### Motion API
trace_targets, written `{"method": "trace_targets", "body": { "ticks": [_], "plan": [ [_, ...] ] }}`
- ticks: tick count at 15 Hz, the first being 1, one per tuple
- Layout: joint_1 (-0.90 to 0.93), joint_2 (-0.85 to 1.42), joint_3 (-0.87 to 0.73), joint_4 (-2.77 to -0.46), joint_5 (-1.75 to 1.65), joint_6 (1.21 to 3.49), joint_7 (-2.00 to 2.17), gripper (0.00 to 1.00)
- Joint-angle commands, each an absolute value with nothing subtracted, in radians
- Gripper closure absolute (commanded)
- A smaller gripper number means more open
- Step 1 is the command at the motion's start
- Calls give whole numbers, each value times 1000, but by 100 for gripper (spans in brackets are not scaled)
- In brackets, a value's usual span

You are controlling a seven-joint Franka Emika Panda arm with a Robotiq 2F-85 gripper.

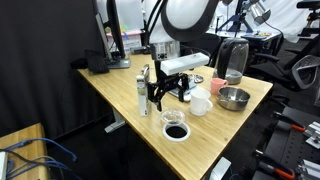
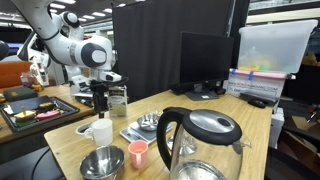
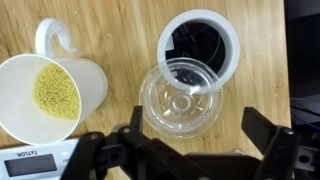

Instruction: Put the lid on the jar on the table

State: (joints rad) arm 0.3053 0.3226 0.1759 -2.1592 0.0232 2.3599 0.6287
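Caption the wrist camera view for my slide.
Open gripper over a clear jar, right of a white cup of yellow grains and overlapping a dark-centred white ring.

We log the small round clear lid right of the white grain-filled cup, overlapping the white dark-centred ring.

Clear lid flat, apparently on wood table; slim jar upright.

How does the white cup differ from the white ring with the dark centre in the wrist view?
The white cup has a handle, while the white ring has none. The cup holds yellow grains, whereas the ring's centre is dark. In an exterior view the cup stands taller than the low ring. Both are white and round, and both rest on the wooden table.
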Motion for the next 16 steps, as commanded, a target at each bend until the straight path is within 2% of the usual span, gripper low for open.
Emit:
{"method": "trace_targets", "body": {
  "ticks": [1,15,16],
  "plan": [
    [327,333,162,-2150,15,2351,654,0],
    [331,390,134,-2127,15,2341,668,0],
    [330,390,135,-2127,16,2340,666,11]
  ]
}}
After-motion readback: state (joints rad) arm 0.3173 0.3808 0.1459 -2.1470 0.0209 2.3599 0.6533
